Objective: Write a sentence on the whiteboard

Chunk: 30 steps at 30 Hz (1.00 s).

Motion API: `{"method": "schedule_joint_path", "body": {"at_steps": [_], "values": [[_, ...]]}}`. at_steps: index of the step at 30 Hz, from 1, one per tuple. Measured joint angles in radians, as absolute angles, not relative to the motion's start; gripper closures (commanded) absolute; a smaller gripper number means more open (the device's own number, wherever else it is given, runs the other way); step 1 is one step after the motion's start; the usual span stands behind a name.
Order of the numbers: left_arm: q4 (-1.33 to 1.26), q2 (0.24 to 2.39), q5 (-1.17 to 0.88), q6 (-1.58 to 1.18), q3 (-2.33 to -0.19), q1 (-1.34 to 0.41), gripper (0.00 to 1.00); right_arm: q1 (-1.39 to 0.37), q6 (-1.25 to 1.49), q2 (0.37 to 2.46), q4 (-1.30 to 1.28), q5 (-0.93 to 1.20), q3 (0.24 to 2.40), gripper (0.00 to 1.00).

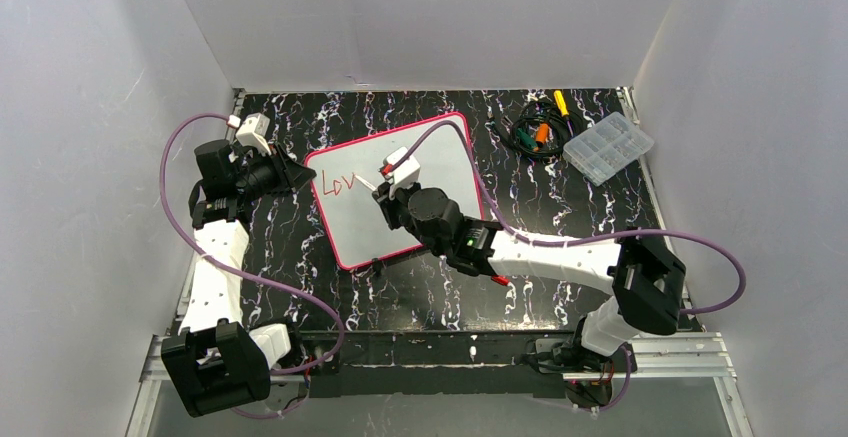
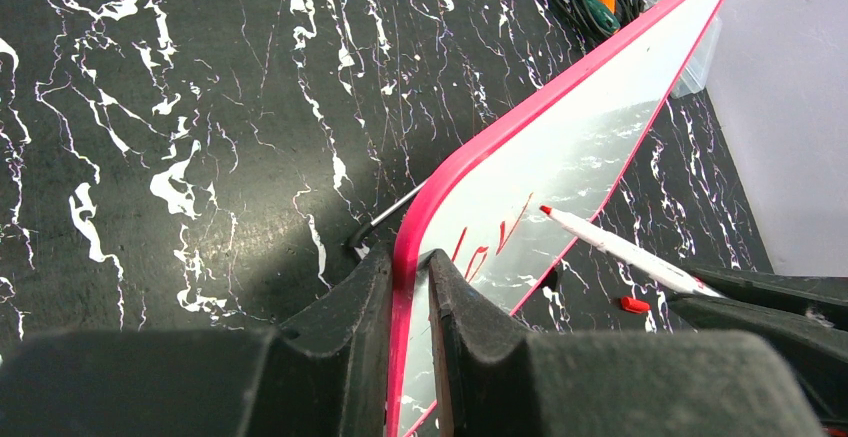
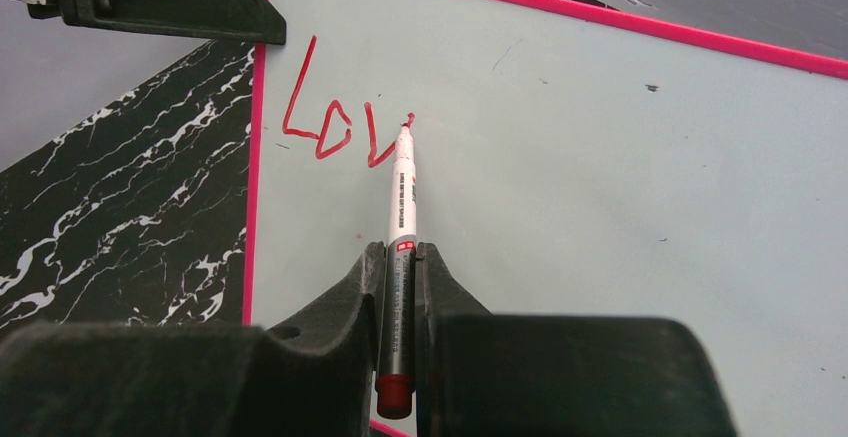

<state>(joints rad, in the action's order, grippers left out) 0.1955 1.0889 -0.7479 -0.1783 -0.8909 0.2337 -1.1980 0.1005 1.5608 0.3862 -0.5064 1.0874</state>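
On the whiteboard (image 3: pixel 620 217), the marker (image 3: pixel 403 197) tip touches the red sentence (image 3: pixel 335 129), "Lov"

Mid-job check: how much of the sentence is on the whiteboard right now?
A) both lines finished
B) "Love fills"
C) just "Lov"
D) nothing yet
C: in the right wrist view the whiteboard carries only three red letters, L, o and v, and the tip of the marker gripped in the right hand rests at the end of the v.

compartment box (image 1: pixel 608 147) and cables (image 1: pixel 535 127) lie right of the whiteboard (image 1: pixel 445 152).
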Motion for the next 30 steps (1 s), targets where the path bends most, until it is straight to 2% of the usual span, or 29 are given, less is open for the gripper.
{"method": "schedule_joint_path", "body": {"at_steps": [30], "values": [[0.196, 1.089, -0.748, -0.176, -0.891, 0.234, 0.97, -1.198, 0.103, 1.566, 0.361, -0.53, 1.073, 0.99]]}}
